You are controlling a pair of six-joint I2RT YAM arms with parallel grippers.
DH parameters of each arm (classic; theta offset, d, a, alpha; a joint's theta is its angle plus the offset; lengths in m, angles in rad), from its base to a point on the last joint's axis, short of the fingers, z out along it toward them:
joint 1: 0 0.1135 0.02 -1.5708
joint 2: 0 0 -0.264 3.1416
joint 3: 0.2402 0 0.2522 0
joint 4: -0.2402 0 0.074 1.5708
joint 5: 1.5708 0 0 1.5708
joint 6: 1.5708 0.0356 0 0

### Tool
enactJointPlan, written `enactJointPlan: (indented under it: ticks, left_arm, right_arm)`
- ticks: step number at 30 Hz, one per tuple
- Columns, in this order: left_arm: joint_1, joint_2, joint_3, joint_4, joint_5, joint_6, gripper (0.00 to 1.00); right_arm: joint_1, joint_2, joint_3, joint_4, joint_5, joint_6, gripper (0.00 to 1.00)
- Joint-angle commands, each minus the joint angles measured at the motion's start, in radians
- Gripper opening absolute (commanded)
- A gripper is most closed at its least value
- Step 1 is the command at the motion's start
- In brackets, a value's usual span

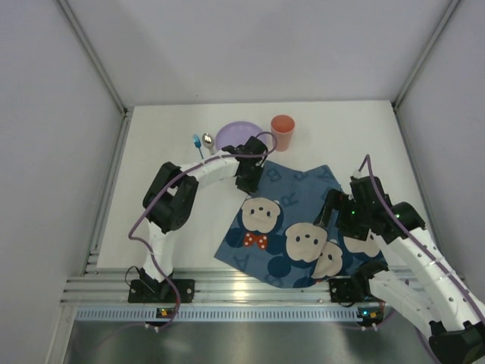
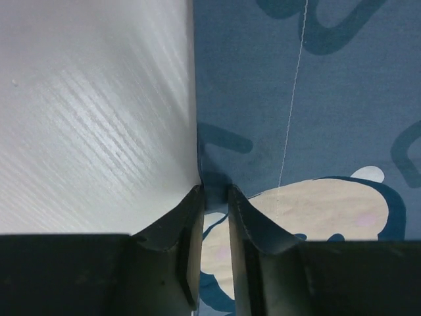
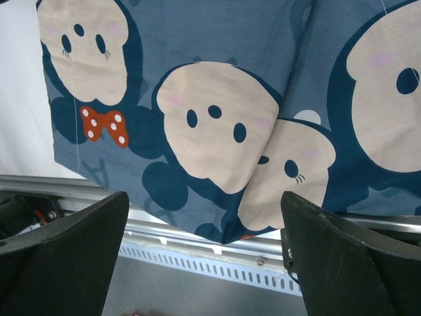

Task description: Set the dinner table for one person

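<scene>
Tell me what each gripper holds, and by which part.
The left gripper pinches the blue mat at its edge beside the white table; the right gripper is open, holding nothing.

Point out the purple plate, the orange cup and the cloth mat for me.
purple plate (image 1: 231,135), top external view, its bare middle
orange cup (image 1: 283,123), top external view, its open top
cloth mat (image 1: 295,189), top external view, blue patch near far corner

A blue cartoon-face cloth (image 1: 303,220) is draping over the worktop's (image 1: 174,136) near edge; a purple plate (image 1: 231,135), orange cup (image 1: 283,130) and two spoons (image 1: 208,141) are sitting farther back.
</scene>
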Motion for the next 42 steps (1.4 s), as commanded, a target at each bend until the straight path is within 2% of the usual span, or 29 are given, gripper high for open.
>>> enactJointPlan:
  ticks: [1,3,4,5,11,15,21,26,30,34,42]
  left_arm:
    - [0.004,0.023,0.030,-0.006,0.035,0.022,0.23]
    - [0.003,0.029,0.027,-0.013,0.034,0.021,0.13]
    - [0.003,0.029,0.024,-0.015,0.037,0.021,0.01]
    - [0.004,0.025,0.018,-0.017,0.040,0.019,0.00]
    - [0.003,-0.057,0.004,-0.046,0.028,-0.017,0.00]
    - [0.003,-0.214,0.001,-0.086,-0.014,-0.063,0.00]
    - [0.004,-0.372,0.032,-0.164,-0.069,-0.099,0.00]
    - [0.004,-0.480,-0.038,-0.164,-0.103,-0.137,0.00]
    - [0.004,-0.586,-0.146,-0.144,-0.109,-0.194,0.00]
    - [0.004,-0.638,-0.247,-0.136,-0.098,-0.221,0.00]
    - [0.004,-0.698,-0.287,-0.164,-0.135,-0.238,0.00]
  right_arm:
    - [0.007,-0.001,0.019,0.015,0.024,0.008,1.00]
    - [0.007,-0.003,0.014,0.018,0.027,0.009,1.00]
    - [0.005,-0.001,0.011,0.019,0.028,0.009,1.00]
    - [0.007,0.000,0.011,0.024,0.028,0.009,1.00]
    - [0.002,0.057,0.037,0.045,0.022,-0.011,1.00]
    - [-0.005,0.160,0.118,0.067,0.038,-0.060,1.00]
    - [-0.056,0.318,0.243,0.091,0.062,-0.131,1.00]
    - [-0.140,0.436,0.296,0.140,0.027,-0.162,1.00]
    - [-0.272,0.569,0.284,0.220,-0.083,-0.165,1.00]
    - [-0.303,0.697,0.304,0.281,-0.117,-0.185,0.99]
    - [-0.349,0.896,0.370,0.331,-0.103,-0.235,0.89]
